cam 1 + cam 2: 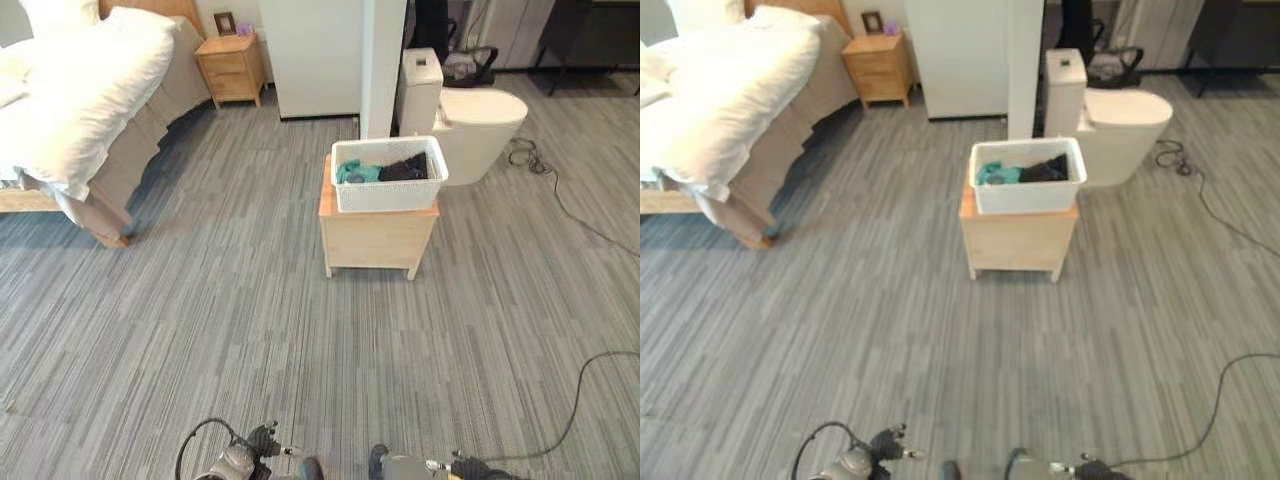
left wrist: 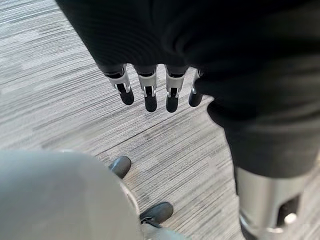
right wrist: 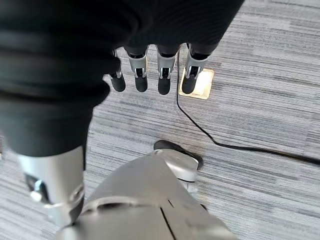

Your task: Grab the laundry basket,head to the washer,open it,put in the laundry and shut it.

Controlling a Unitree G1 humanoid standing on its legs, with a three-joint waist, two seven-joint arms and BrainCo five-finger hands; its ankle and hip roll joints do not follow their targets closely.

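1. The left hand [image 2: 150, 85] hangs over bare floor [image 2: 60, 90], fingers [image 2: 150, 97] straight, relaxed and apart, holding nothing.
2. The right hand [image 3: 150, 70] likewise hangs with fingers [image 3: 163, 80] straight and apart, empty, above the floor; a pale square floor plate [image 3: 199, 84] lies just past its fingertips.
3. Well ahead of both hands, slightly toward the right hand's side, the white basket [image 1: 389, 187] sits on a low wooden stand [image 1: 375, 240].
4. Laundry [image 1: 390, 170], teal and dark, lies inside the basket.
5. Beyond the basket stands a white rounded appliance [image 1: 480, 125], beside a white pillar [image 1: 381, 65].
6. Far ahead on the left hand's side are a bed [image 1: 85, 90] and a nightstand [image 1: 232, 68].
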